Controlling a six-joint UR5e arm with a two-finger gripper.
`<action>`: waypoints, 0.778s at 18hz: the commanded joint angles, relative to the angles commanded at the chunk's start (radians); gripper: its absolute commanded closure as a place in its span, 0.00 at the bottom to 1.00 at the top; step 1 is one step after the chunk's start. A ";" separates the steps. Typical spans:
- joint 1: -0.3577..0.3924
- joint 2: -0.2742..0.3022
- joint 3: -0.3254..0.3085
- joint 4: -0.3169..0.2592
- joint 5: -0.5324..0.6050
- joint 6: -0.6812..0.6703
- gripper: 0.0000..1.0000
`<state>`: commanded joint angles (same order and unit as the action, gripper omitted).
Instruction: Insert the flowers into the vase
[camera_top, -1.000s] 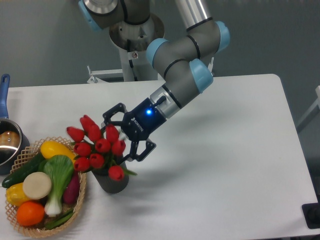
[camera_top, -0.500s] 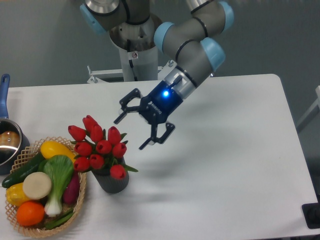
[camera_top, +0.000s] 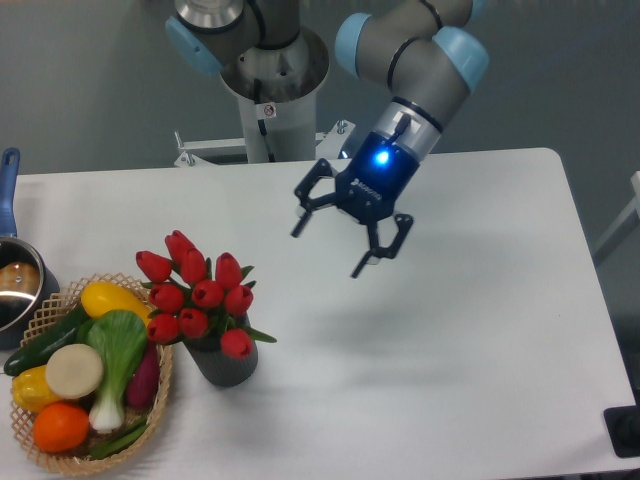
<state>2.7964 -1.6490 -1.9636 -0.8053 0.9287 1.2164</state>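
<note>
The red tulips (camera_top: 195, 292) stand upright in the dark grey vase (camera_top: 225, 364) near the table's front left, their heads spreading wider than the vase, whose mouth is hidden by them. My gripper (camera_top: 329, 247) is open and empty, held in the air above the middle of the table, well to the right of and above the flowers. It touches nothing.
A woven wicker basket (camera_top: 152, 415) of vegetables, with a green-and-white leafy one (camera_top: 115, 352), sits just left of the vase. A steel pot with a blue handle (camera_top: 12, 262) is at the left edge. The arm's base (camera_top: 272, 95) stands at the table's back.
My open gripper has drawn back from beside the tulips, moving up and to the right. The flowers stay in the vase and have not moved.
</note>
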 joint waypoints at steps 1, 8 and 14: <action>-0.002 0.002 0.005 0.000 0.080 0.008 0.00; -0.006 -0.031 0.009 -0.008 0.462 0.077 0.00; -0.017 -0.074 -0.001 -0.003 0.581 0.086 0.00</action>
